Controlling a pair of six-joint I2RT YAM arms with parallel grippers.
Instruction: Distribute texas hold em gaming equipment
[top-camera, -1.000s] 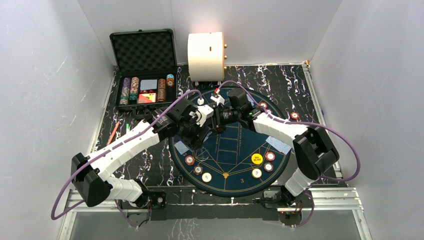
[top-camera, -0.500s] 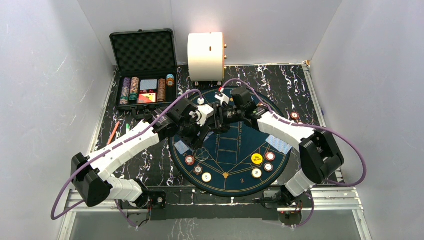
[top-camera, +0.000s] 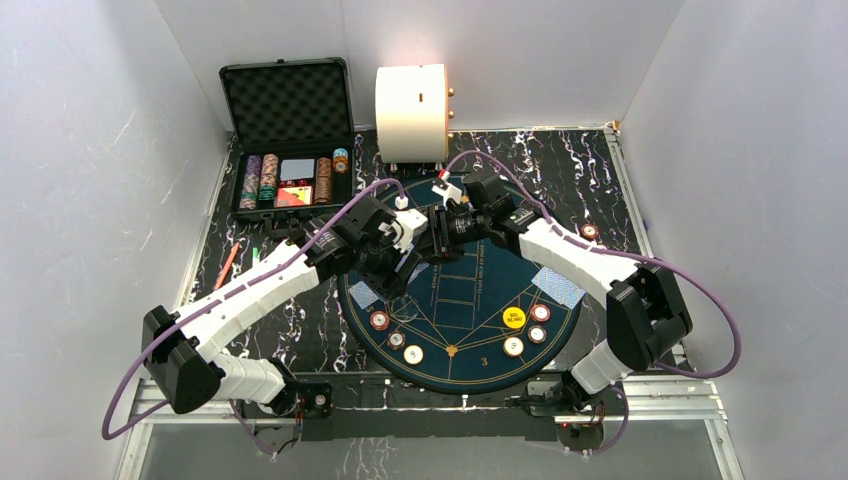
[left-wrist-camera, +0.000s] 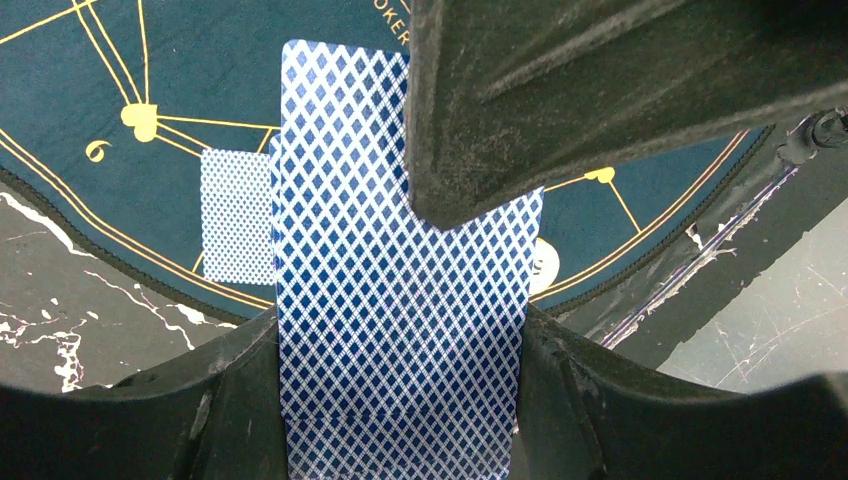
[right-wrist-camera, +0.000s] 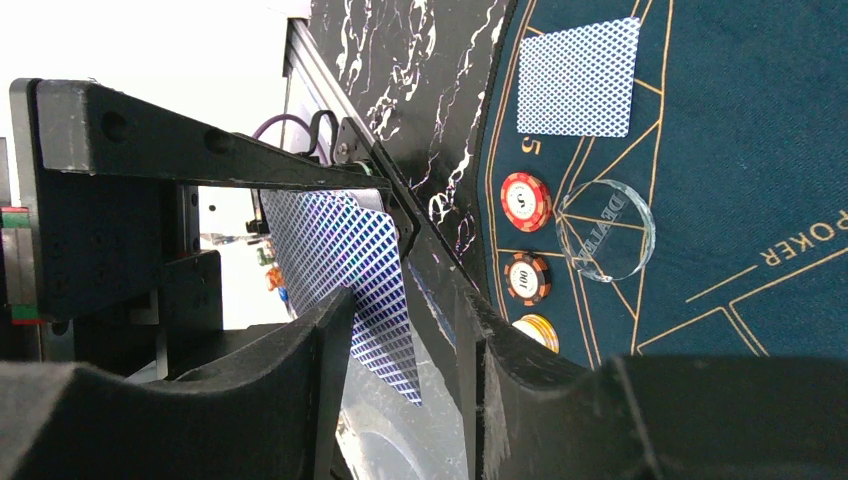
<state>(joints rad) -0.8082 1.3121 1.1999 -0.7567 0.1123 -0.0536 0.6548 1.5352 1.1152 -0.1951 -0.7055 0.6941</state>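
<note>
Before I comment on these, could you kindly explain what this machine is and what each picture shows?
These are two robot arms bolted at a table's near edge: the left arm and the right arm. The wide picture looks down from above and behind them. The other two come from a camera on each wrist. On the table lies a round poker mat with chips, a yellow button and face-down cards. An open black case and a cream cylinder stand behind it. The left fingers are shut on blue-backed cards. The right fingers stand apart around those cards' edge.
</note>
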